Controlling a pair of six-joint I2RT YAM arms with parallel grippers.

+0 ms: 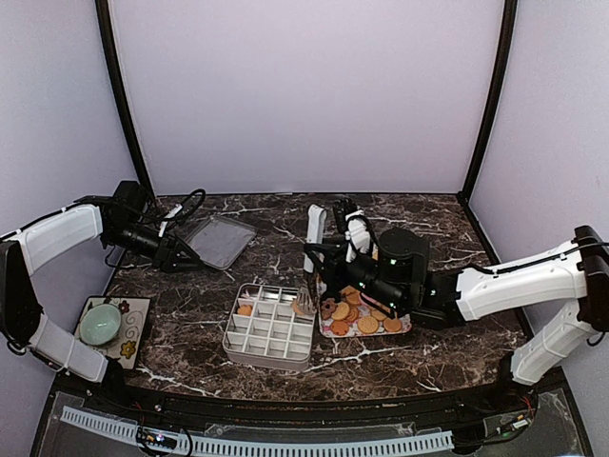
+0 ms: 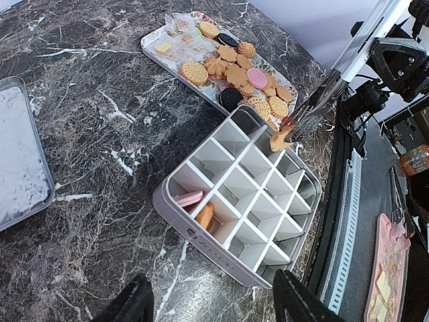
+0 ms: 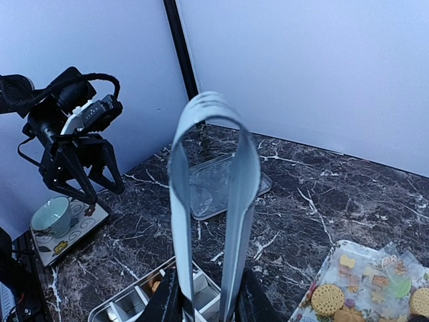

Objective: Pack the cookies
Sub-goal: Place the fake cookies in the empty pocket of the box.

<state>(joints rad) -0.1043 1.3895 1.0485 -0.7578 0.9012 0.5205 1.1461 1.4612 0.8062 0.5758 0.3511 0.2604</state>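
Observation:
Several cookies (image 2: 234, 74), mostly round and golden with black and pink ones, lie on a flower-patterned tray (image 2: 149, 45) right of a white divided box (image 2: 175, 213). A pink cookie (image 2: 189, 198) and an orange one (image 2: 206, 216) sit in neighbouring cells of the box. My right gripper (image 3: 209, 305) is shut on metal tongs (image 3: 208, 201). The tong tips pinch a golden cookie (image 2: 280, 141) above the box's edge nearest the tray. My left gripper (image 2: 218, 305) is open and holds nothing, hovering left of the box, near the lid (image 1: 219, 240).
A see-through plastic lid (image 2: 20, 154) lies on the marble table at the back left. A teal cup (image 1: 100, 324) rests on a patterned mat at the near left. The tray (image 1: 328, 333) sits close against the box (image 1: 269, 327).

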